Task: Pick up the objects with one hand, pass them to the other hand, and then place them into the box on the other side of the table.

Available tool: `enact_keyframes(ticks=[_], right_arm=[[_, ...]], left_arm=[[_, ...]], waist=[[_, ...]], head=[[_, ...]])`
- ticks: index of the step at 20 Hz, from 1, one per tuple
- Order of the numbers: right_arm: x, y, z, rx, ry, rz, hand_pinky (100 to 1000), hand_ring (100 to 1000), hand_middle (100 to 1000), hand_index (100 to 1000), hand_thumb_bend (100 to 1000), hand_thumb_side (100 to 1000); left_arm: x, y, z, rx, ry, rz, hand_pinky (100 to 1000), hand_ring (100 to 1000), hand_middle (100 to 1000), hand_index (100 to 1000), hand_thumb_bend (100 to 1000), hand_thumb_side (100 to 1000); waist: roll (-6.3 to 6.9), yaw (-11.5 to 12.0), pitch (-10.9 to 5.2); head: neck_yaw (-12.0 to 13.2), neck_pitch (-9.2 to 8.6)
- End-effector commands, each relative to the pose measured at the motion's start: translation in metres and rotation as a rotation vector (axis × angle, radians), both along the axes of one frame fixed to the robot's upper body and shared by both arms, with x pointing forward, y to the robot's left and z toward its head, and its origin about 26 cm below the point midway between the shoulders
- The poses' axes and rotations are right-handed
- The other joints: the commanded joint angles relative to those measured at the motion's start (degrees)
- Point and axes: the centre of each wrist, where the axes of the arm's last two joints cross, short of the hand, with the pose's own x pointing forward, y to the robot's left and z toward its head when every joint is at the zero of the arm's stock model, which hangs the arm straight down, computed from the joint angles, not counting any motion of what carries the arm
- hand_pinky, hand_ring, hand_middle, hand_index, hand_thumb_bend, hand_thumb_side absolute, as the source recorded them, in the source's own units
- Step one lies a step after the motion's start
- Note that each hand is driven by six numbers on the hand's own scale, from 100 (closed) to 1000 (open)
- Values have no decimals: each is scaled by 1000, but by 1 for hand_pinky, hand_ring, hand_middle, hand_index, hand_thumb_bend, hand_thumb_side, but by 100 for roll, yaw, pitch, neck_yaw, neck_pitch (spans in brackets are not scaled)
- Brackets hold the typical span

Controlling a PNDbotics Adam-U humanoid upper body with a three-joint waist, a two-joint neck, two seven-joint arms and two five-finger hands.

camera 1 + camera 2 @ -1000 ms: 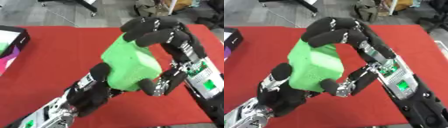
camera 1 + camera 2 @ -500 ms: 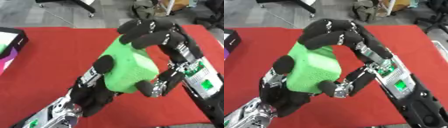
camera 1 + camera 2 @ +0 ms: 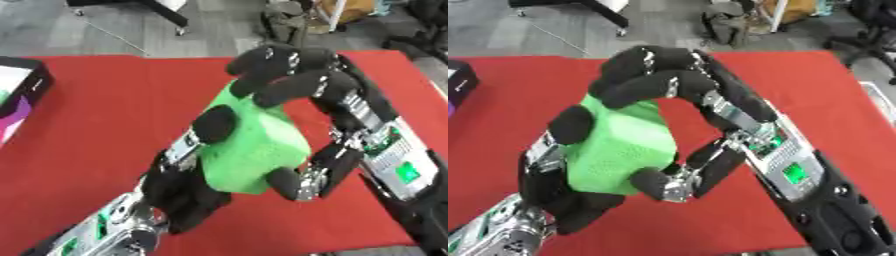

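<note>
Both left hand (image 3: 188, 187) and right hand (image 3: 289, 80) grip the green block (image 3: 249, 145); mistimed release risks dropping it.

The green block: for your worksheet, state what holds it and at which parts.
Both hands hold the green block above the table: the left hand from below and its left side, the right hand over its top and lower right.
</note>
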Motion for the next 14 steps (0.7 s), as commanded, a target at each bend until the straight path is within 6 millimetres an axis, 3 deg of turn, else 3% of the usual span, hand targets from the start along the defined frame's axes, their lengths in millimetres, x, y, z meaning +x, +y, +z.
enact_keyframes(ticks=[1,6,7,8,10,14], right_arm=[[-3,-1,7,-9,-29,4,775,536,654,844,100,319],[-3,-2,7,-21,-37,3,776,564,672,858,102,314],[-3,-2,7,-23,-42,0,775,573,678,863,155,334],[-2,-3,8,-29,-52,-8,780,608,700,883,270,372],[-1,-5,9,-45,-73,-38,825,791,789,949,491,449],[0,-8,11,-37,-81,-96,932,980,964,1000,654,527]], left_arm=[[-3,-4,8,-9,-19,-23,891,569,502,523,325,504],[-3,-4,8,3,-21,-16,869,485,366,445,197,476],[-3,-4,7,5,-21,-13,870,484,363,443,197,477],[-3,-4,7,8,-19,-10,871,480,351,439,191,478],[-4,-3,6,17,-15,-3,872,476,343,435,185,483],[-4,-2,2,34,-9,13,874,474,335,430,175,489]], waist=[[6,4,-52],[2,8,-56],[1,8,-57],[1,5,-57],[3,-1,-58],[10,-11,-66]], head=[[-18,-35],[-8,-24],[-6,-22],[-3,-22],[4,-31],[2,-65]])
